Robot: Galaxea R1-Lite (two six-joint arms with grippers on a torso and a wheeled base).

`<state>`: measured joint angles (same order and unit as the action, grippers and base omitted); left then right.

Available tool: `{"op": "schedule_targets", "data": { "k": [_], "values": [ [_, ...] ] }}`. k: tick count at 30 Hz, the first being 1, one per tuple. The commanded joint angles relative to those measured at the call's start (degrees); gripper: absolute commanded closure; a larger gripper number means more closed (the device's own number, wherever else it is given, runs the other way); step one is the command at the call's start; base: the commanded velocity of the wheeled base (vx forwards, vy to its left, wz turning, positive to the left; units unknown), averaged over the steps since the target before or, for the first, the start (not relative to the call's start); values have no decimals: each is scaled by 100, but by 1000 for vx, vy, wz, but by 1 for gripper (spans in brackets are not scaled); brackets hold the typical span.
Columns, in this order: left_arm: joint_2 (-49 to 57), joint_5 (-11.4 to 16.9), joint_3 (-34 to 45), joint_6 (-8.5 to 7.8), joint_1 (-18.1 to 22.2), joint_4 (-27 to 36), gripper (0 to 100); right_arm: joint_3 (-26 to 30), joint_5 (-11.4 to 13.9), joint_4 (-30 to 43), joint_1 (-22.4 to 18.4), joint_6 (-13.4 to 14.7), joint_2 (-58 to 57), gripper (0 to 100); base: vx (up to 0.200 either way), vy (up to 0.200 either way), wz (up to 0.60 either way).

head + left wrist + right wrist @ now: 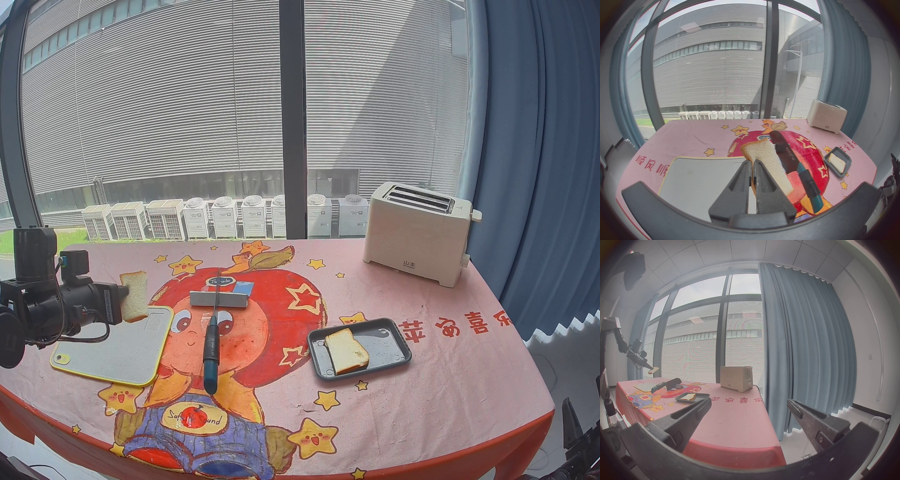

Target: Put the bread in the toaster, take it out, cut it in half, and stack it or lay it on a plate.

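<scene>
Left tool (752, 163) clamps bread slice (767, 157) aloft near cutting board (693, 181).

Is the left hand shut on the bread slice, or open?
Shut. The left hand pinches the bread slice by one edge, holding it in the air above the cutting board.

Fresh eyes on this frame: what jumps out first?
The left gripper is shut on a bread piece, held in the air over the table's left side, near the cutting board. Next come the second piece lying on the dark tray mid-table, and the white toaster at the far right.
</scene>
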<state>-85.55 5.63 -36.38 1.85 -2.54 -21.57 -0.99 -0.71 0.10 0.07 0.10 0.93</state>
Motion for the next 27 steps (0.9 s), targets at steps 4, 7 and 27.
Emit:
{"op": "schedule_targets", "data": {
  "k": [4,7,27],
  "values": [
    [171,237,43,26,-239,56,100,99,0,-1,1,-1,-93,0,0,0,0],
    [162,281,52,34,-283,74,100,99,0,-1,1,-1,-93,0,0,0,0],
    [127,210,263,316,-1320,47,100,99,0,-1,1,-1,-93,0,0,0,0]
  ]
}}
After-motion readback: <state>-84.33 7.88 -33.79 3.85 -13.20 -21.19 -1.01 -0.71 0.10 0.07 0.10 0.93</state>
